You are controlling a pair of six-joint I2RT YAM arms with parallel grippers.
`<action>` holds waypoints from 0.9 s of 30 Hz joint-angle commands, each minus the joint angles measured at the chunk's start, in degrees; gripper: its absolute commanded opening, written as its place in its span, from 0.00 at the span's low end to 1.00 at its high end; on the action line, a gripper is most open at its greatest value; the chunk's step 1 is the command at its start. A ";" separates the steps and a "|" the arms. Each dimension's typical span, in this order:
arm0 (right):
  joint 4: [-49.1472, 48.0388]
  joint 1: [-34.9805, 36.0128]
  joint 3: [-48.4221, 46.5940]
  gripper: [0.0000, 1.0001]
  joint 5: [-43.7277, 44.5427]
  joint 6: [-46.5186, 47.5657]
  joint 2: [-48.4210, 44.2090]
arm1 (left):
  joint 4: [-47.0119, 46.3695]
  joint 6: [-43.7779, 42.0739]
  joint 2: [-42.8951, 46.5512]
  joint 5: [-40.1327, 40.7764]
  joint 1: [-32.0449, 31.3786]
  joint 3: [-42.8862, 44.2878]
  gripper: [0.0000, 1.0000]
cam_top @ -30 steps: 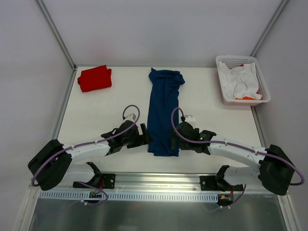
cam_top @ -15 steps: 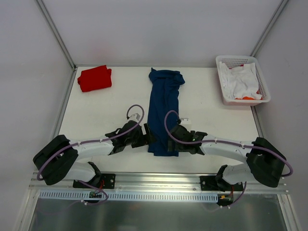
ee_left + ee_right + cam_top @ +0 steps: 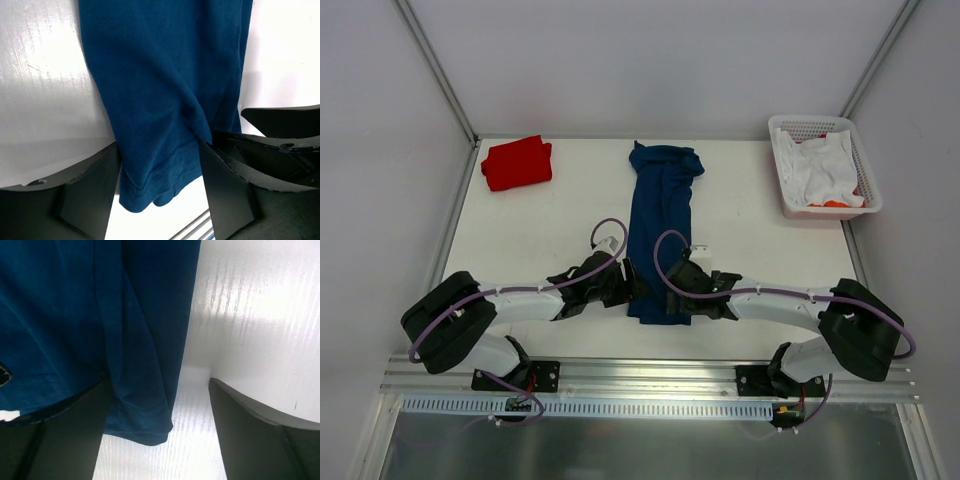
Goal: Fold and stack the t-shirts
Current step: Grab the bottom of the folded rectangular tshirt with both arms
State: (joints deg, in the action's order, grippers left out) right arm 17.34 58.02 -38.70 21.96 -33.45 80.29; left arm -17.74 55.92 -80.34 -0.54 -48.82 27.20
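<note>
Left wrist: navy t-shirt [image 3: 160, 90] inside claw [image 3: 159, 150]

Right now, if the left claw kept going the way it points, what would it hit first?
The navy t-shirt: its near corner lies between the fingers of the open left gripper. Whether they touch it yet is unclear.

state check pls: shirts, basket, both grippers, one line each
blue shirt: folded lengthwise into a long strip, flat on the table, not yet folded short
red shirt: folded, lying alone at the far left corner
basket: upright at the far right, holding crumpled white cloth
left gripper: open, straddling the blue shirt's near left corner
right gripper: open, straddling its near right corner
</note>
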 commanded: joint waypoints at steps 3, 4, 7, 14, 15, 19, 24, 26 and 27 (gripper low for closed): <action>-3.45 0.43 -1.29 0.69 -0.95 -0.91 2.67 | 6.40 -0.64 -2.81 -0.78 -0.84 -1.18 0.58; -3.46 0.34 -1.38 0.65 -0.95 -0.91 3.03 | 6.31 -0.64 -2.90 -0.78 -0.84 -1.10 0.54; -3.37 0.60 -1.64 0.42 -0.69 -1.18 3.38 | 6.31 -0.64 -2.90 -1.05 -0.93 -1.10 0.37; -1.79 0.87 -2.70 0.00 -0.16 -1.62 3.47 | 6.31 -0.90 -2.72 -1.75 -1.10 -0.75 0.11; -1.35 1.13 -2.96 0.00 0.02 -1.62 3.38 | 6.40 -0.99 -2.46 -1.84 -1.19 -0.83 0.09; 0.23 2.45 -4.01 0.00 1.16 -1.71 2.24 | 7.27 -1.16 -0.53 -1.75 -1.80 -0.40 0.00; 5.06 5.08 -5.95 0.00 4.41 -2.23 -0.83 | 12.10 -1.96 5.44 0.00 -2.86 1.71 0.00; 7.16 5.79 -7.00 0.00 5.37 -2.41 -3.20 | 14.04 -2.13 7.73 0.18 -3.47 2.94 0.00; 8.05 6.49 -7.44 0.00 6.42 -2.49 -4.08 | 16.13 -2.48 10.09 1.75 -3.65 3.55 0.00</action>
State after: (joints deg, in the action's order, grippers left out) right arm 20.84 63.22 -42.81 24.40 -34.46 80.97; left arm -7.20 55.11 -75.50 -0.89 -51.40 27.73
